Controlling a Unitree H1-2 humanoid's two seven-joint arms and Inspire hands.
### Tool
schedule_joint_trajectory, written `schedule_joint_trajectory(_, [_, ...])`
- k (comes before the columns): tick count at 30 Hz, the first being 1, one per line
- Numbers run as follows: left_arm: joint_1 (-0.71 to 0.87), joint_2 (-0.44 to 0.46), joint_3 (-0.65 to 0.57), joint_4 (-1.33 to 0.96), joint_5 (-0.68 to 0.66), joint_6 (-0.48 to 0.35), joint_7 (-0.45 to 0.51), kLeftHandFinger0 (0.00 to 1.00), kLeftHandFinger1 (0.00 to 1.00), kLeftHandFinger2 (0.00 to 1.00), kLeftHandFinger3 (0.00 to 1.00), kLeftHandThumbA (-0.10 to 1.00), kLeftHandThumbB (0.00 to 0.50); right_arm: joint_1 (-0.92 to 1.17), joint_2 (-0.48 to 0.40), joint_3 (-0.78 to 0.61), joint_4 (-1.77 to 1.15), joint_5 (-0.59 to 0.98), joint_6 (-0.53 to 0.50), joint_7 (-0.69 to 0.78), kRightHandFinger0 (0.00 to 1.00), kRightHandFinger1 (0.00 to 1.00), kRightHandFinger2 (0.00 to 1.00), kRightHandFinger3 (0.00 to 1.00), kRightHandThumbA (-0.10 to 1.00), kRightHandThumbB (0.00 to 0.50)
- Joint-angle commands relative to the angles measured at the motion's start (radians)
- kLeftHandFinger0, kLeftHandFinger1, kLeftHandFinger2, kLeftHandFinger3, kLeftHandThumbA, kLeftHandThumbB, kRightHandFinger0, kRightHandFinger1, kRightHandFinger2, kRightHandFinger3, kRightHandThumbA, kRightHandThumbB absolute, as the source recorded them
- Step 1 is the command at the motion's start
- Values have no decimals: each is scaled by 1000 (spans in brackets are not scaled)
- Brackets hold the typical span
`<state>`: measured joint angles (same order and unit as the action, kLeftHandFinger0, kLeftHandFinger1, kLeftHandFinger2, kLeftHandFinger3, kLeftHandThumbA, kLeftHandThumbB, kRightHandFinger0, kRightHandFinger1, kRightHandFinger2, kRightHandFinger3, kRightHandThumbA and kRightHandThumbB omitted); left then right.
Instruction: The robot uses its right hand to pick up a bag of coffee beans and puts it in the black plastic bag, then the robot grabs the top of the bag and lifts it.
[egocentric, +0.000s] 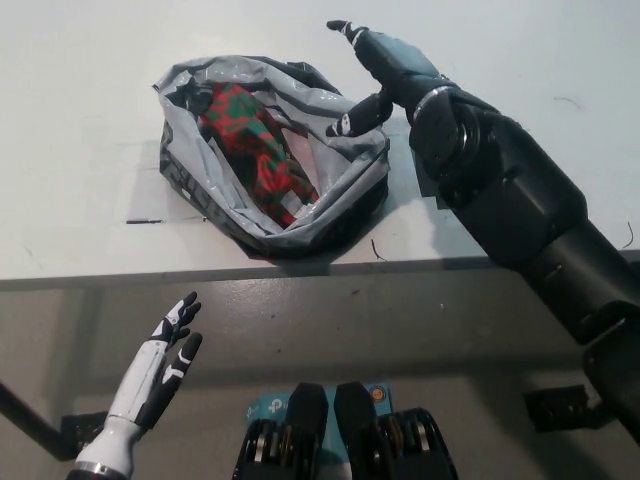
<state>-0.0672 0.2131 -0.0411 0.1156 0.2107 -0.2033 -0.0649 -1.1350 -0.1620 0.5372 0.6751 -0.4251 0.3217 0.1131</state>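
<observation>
Both hands are holding nothing, so I am aiming my spread right hand (385, 70) at the bag (345, 190) rim, gathering it above the beans (255, 145).

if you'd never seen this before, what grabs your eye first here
The red and green coffee bean bag stands out, lying inside the open black plastic bag near the front edge of the white table. Next is the black right hand, open just beyond the bag's right rim. The white left hand rests open below the table edge at lower left.
</observation>
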Motion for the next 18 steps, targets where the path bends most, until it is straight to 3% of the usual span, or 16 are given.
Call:
schedule_joint_trajectory(1, [-9, 13, -1, -25, 0, -29, 3, 988, 1000, 1000, 1000, 1000, 150, -53, -4, 10, 6, -94, -48, -66, 1000, 1000, 1000, 1000, 961, 476])
schedule_joint_trajectory(18, [-21, 15, -1, -19, 2, -28, 2, 986, 1000, 1000, 1000, 1000, 171, -22, 48, 6, 94, -92, -42, -6, 1000, 1000, 1000, 1000, 1000, 500])
